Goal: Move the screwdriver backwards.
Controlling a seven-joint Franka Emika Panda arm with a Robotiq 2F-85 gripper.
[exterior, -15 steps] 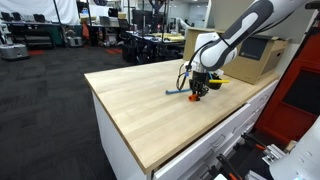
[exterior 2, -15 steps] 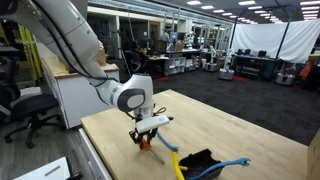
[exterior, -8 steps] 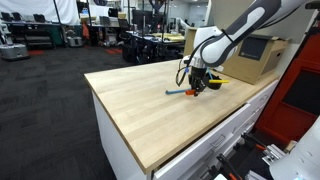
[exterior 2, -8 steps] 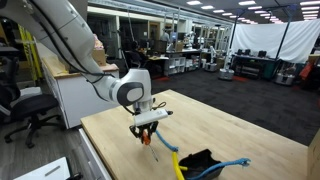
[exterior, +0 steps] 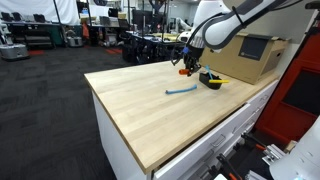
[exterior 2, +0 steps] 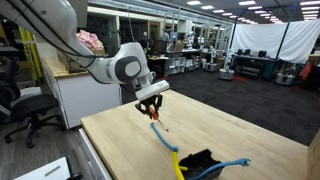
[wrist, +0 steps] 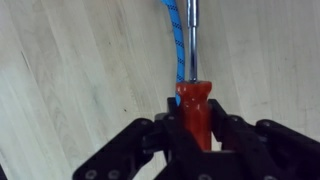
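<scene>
My gripper (wrist: pixel 195 118) is shut on the orange-red handle of the screwdriver (wrist: pixel 195 100); its metal shaft points away from me in the wrist view. In both exterior views the gripper (exterior: pixel 187 64) (exterior 2: pixel 152 101) holds the screwdriver (exterior: pixel 186 71) (exterior 2: pixel 156 120) in the air above the wooden table (exterior: pixel 140 105), clear of the surface. The thin light-blue strip (exterior: pixel 182 91) (exterior 2: pixel 165 140) lies on the table below, and shows behind the shaft in the wrist view (wrist: pixel 175 35).
A black-and-yellow chunky object (exterior: pixel 211 80) (exterior 2: pixel 200 163) sits on the table near the strip, with a blue cable (exterior 2: pixel 236 162) sticking out of it. A cardboard box (exterior: pixel 250 58) stands at the table's far end. The table edge (exterior: pixel 115 125) drops to the floor.
The gripper, shut on the screwdriver, has risen from the tabletop and moved over the blue strip toward the table's far side. The strip stays on the table.
</scene>
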